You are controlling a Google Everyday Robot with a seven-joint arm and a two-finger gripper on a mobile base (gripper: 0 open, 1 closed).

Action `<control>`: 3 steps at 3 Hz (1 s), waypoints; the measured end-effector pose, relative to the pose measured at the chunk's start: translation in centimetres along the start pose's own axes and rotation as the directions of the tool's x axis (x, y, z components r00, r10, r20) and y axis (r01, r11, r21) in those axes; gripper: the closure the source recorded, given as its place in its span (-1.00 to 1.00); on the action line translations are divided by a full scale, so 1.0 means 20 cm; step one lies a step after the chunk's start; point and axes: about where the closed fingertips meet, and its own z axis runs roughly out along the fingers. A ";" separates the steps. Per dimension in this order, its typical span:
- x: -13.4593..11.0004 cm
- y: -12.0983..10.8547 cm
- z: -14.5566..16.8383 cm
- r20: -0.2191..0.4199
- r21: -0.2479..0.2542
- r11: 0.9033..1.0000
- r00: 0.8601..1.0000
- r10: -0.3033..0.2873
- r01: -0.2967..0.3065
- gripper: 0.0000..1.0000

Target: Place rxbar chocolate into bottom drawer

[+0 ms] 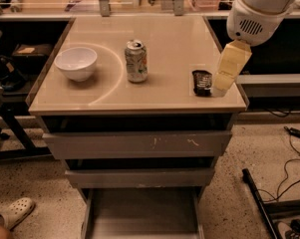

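Rxbar chocolate (202,82) lies flat by right edge of worktop (164,39): judged light, thin, slippery; grip across its width. Claw (221,86) just beside it; fully open.

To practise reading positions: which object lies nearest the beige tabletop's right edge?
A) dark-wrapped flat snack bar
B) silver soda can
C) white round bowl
A: the dark-wrapped flat snack bar lies by the right edge of the beige tabletop, the robot's beige gripper just right of it.

Picture's edge cuts bottom drawer (139,214); gripper (222,85) hides table's (164,44) right edge.
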 end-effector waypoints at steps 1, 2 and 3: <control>-0.03 -0.01 0.01 0.008 0.006 1.000 1.000 0.006 -0.006 -1.00; -0.06 0.00 0.03 0.033 0.014 1.000 0.999 -0.006 0.006 -1.00; -0.15 -0.02 0.18 0.054 -0.038 0.998 0.997 0.050 -0.048 -1.00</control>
